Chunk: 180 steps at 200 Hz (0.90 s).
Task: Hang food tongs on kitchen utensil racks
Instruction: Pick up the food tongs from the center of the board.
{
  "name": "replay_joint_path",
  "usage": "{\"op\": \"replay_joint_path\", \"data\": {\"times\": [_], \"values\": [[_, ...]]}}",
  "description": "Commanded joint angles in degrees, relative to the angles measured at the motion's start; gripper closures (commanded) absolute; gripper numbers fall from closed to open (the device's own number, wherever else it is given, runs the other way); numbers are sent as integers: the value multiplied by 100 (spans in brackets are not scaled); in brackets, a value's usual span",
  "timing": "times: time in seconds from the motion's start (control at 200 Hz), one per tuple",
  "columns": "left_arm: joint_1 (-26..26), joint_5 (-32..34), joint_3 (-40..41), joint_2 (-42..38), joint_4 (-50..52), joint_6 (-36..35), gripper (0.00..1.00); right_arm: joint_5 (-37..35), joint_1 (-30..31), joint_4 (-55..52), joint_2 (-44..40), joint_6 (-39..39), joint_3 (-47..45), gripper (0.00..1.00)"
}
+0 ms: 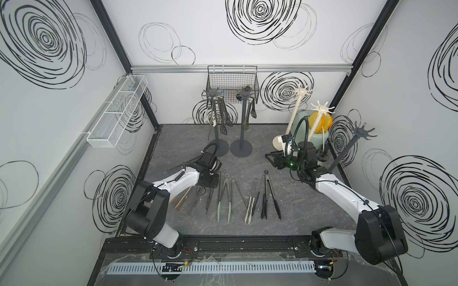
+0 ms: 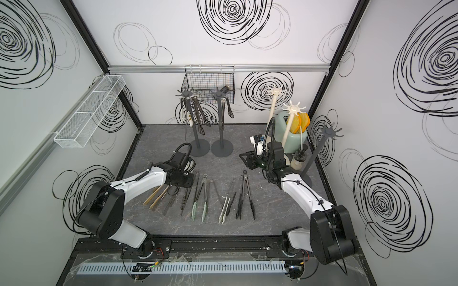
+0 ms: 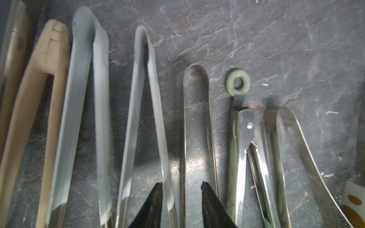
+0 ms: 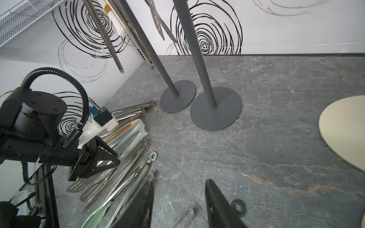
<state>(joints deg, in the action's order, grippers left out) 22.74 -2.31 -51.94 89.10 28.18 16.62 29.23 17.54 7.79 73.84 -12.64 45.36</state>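
Observation:
Several food tongs lie in a row on the dark table: green-tipped tongs (image 1: 224, 195), black-tipped tongs (image 1: 270, 195) and plain steel ones (image 1: 250, 208). My left gripper (image 3: 181, 186) hangs low over the row's left end (image 1: 210, 178). It is open and straddles one arm of the grey-blue tongs (image 3: 158, 110) and one arm of the steel tongs (image 3: 184, 138). My right gripper (image 4: 179, 187) is open over bare table (image 1: 272, 158), with a black ring (image 4: 239, 207) beside one finger. Two dark utensil racks (image 1: 213, 94) (image 1: 244, 94) at the back carry hanging tongs.
Two cream racks (image 1: 302, 90) (image 1: 321, 109) and a tilted dark rack (image 1: 363, 131) crowd the back right by a pale green container (image 1: 301, 123). A black wire basket (image 1: 231, 81) hangs on the back wall. A white mesh tray (image 1: 116, 111) hangs on the left wall.

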Motion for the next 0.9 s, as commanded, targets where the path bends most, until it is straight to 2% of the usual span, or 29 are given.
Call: {"op": "replay_joint_path", "data": {"times": [0.0, 0.3, 0.896], "values": [[6, 258, 44, -24, -182, 84, 64, 10, 12, -68, 51, 24, 21, 55], [-41, 306, 357, 62, -466, 58, 68, 39, 7, -94, 134, 30, 25, 55], [88, 546, 459, 213, -693, 138, 89, 47, 10, -166, 201, 37, -1, 56]]}}
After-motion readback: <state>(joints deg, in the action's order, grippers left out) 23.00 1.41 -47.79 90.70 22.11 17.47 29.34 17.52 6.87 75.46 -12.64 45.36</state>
